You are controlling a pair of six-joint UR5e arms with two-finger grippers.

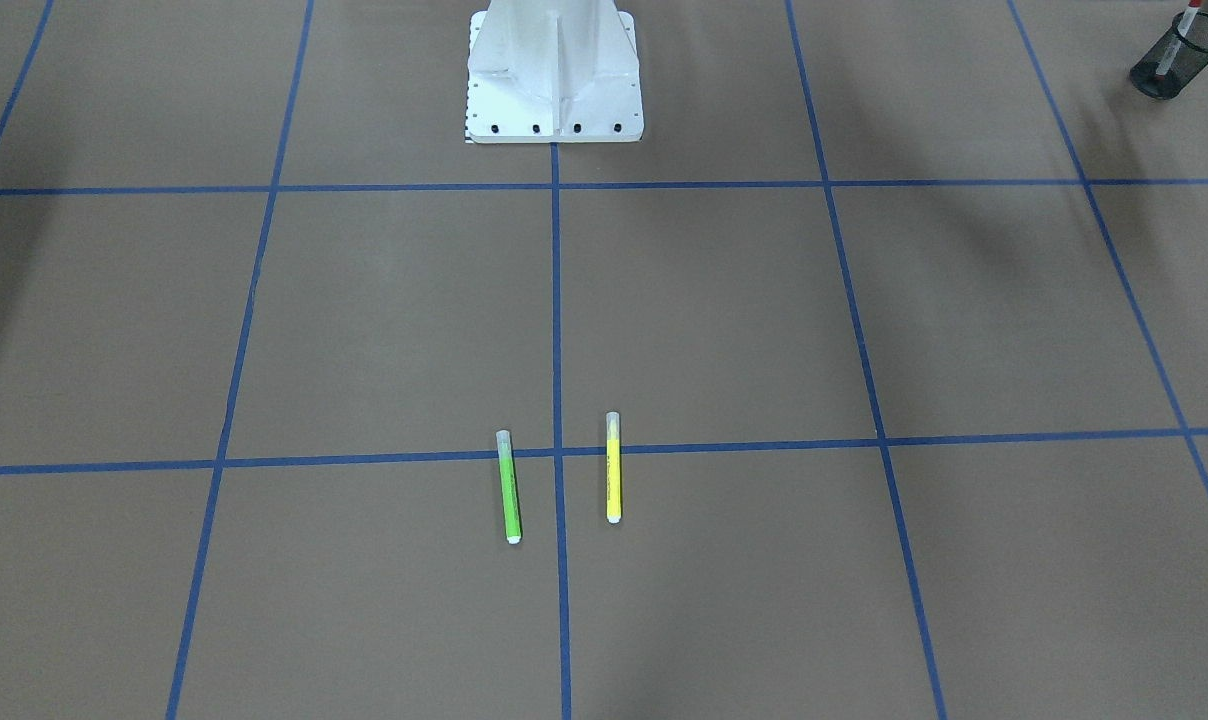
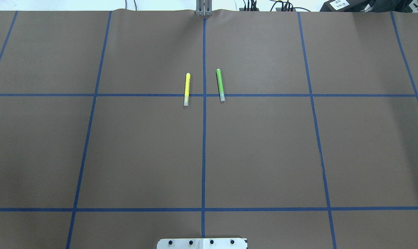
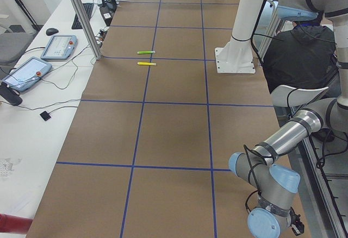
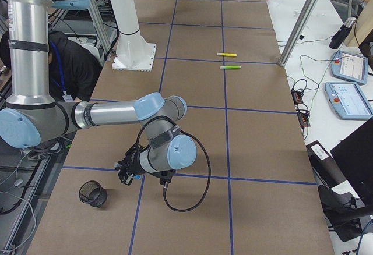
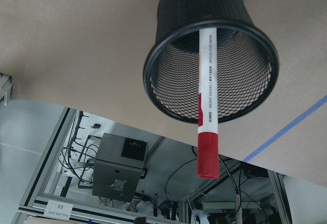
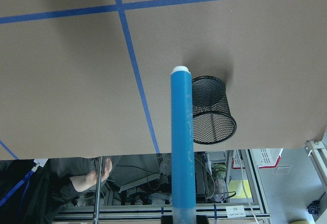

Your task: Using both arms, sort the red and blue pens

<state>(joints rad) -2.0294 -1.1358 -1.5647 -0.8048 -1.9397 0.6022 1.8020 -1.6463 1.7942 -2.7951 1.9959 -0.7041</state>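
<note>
Off the white pedestal's [image 1: 554,80] left side, well apart from it: red pen [image 5: 208,101], white barrel, stood tip-down and leaning in a black mesh cup [image 5: 184,4], red cap clear of the rim. Left gripper [image 3: 296,227] was open, its fingertips apart; its exact width could not be told. Off the pedestal's right side: blue pen [image 6: 182,142], pinched near its clear-capped end by the right gripper [image 6: 185,217], white end toward a second mesh cup [image 6: 212,111]. Both were judged light, stiff, smooth-barrelled and apt to roll or swivel; best gripped crosswise at mid-barrel. Ahead of the pedestal lay a lime-green marker [image 1: 510,487] and a yellow marker [image 1: 613,468].
</note>
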